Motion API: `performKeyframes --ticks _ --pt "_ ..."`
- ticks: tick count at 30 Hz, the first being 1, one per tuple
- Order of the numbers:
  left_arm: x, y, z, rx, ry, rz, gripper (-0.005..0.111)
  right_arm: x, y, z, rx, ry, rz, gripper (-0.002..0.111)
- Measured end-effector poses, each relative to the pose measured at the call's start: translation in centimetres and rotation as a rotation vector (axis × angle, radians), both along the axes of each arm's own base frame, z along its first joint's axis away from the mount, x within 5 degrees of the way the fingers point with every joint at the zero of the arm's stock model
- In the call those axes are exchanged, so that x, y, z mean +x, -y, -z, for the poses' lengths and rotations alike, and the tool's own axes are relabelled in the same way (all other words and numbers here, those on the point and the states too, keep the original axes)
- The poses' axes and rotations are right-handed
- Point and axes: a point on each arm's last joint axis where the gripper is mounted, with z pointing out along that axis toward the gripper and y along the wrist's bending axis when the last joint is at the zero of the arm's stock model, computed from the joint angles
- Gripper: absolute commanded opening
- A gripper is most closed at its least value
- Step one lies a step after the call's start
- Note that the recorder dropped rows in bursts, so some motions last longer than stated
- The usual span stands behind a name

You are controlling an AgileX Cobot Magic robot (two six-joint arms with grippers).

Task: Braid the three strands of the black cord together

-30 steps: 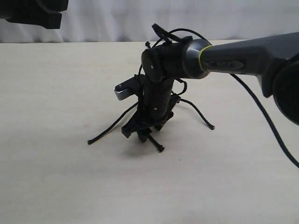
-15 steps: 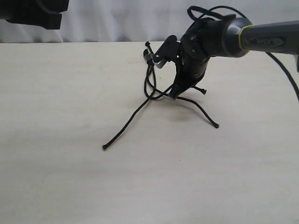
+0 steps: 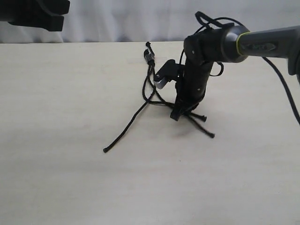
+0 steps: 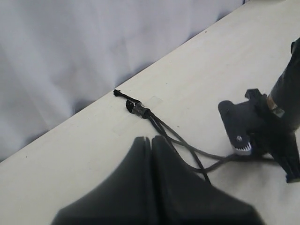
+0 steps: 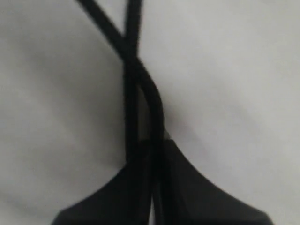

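The black cord's knotted, taped end (image 3: 149, 56) lies at the table's far middle. One strand (image 3: 125, 130) runs out long toward the front left. Another strand (image 3: 205, 130) trails to the front right, with a third short tip (image 3: 202, 117) beside it. My right gripper (image 3: 180, 115) points down at the table well in front of the knot and to its right. In the right wrist view it (image 5: 152, 145) is shut on one of two crossed strands (image 5: 133, 70). My left gripper (image 4: 151, 138) is shut and empty, held above the table, looking at the knot (image 4: 136, 108) and clear tape (image 4: 154, 99).
The right arm's smooth black cable (image 3: 279, 91) hangs over the table's right side. The left arm's dark body (image 3: 33, 14) sits in the top left corner. A white curtain (image 3: 117, 21) backs the pale tabletop (image 3: 70, 187).
My right gripper rose from the front middle, swung right and back with the strands, then came down in front of the knot and to its right. The long left strand's tip slid to the right.
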Motion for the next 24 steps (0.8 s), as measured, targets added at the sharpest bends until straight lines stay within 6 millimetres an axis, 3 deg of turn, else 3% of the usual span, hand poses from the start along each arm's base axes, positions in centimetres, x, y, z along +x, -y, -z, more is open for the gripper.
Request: performKeyframes --ticks 5,9,14,24 --pt "0.0 0.0 0.0 0.0 0.0 0.0 0.0 -2.3 -1.9 -0.5 0.209 -0.224 -0.109 0.004" --pt "0.0 0.0 0.0 0.0 0.0 0.0 0.0 -2.4 -2.3 -3.1 0.271 -0.173 -0.131 0.004" --pt "0.0 0.0 0.0 0.0 0.0 0.0 0.0 -1.3 -0.8 -5.9 0.277 -0.022 -0.065 0.004" --pt "0.0 0.0 0.0 0.0 0.0 0.0 0.0 0.2 2.5 -5.7 0.215 0.024 0.028 0.004"
